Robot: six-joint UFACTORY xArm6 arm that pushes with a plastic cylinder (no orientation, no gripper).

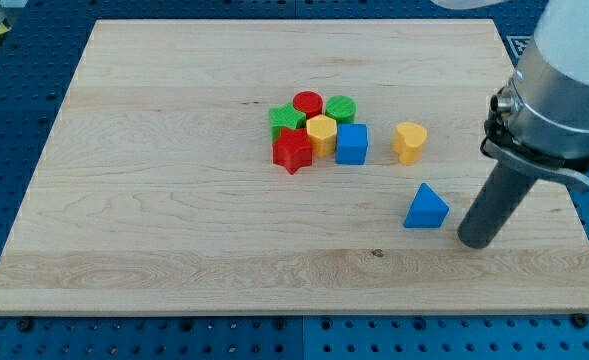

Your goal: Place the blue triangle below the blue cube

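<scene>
The blue triangle (426, 208) lies on the wooden board toward the view's lower right. The blue cube (351, 144) sits up and to the left of it, at the right end of a tight cluster of blocks. My tip (473, 241) rests on the board just right of and slightly below the blue triangle, with a small gap between them. The dark rod rises from it up to the right into the arm's grey body (564, 90).
The cluster by the blue cube holds a red star (292, 152), a yellow hexagon (321, 131), a green block (286, 121), a red cylinder (308, 104) and a green cylinder (340, 107). A yellow block (409, 142) stands alone right of the cube. The board's right edge (574, 215) is near my tip.
</scene>
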